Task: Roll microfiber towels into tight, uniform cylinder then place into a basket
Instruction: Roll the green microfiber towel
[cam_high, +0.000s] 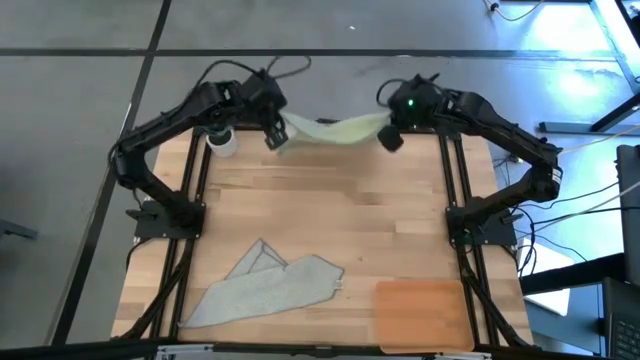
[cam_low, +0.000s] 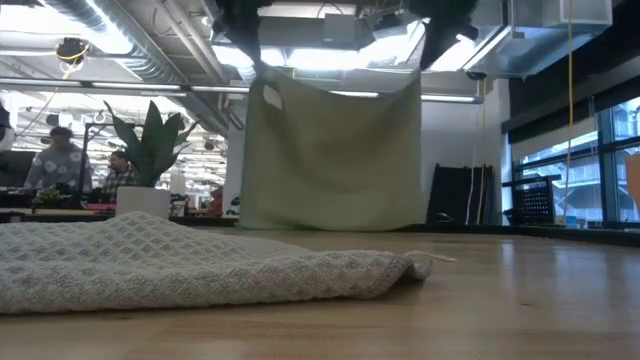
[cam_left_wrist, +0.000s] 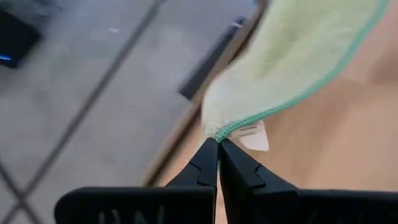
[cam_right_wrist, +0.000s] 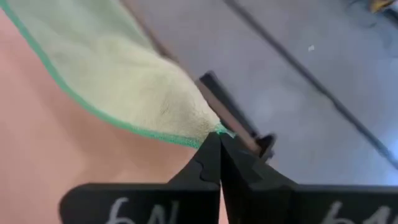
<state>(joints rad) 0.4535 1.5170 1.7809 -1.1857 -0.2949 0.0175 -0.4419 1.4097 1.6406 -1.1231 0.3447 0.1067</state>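
Got the green towel (cam_high: 335, 129) strung up between both arms at 12 o'clock on the table (cam_high: 330, 215), hanging like a curtain off its 2 top corners. In the low view its bottom hem looks level with or just off the wood, can't tell which.

My read: it's super light and floppy, zero stiffness, so it'll sag in the middle and fold wherever it wants. Corners at the stitched hem are the right place to hold, since the edging gives the jaws something to bite.

Left gripper (cam_left_wrist: 217, 144) has its jaws pressed together on 1 corner, right by the little white tag (cam_left_wrist: 254, 137). Right gripper (cam_right_wrist: 219, 138) is pinching the other corner the same way. Both arms are reached out to the far edge, wrists high.

Grey towel (cam_high: 268, 288) is lying crumpled at 7 o'clock, basket (cam_high: 420, 312) at 5, both untouched.
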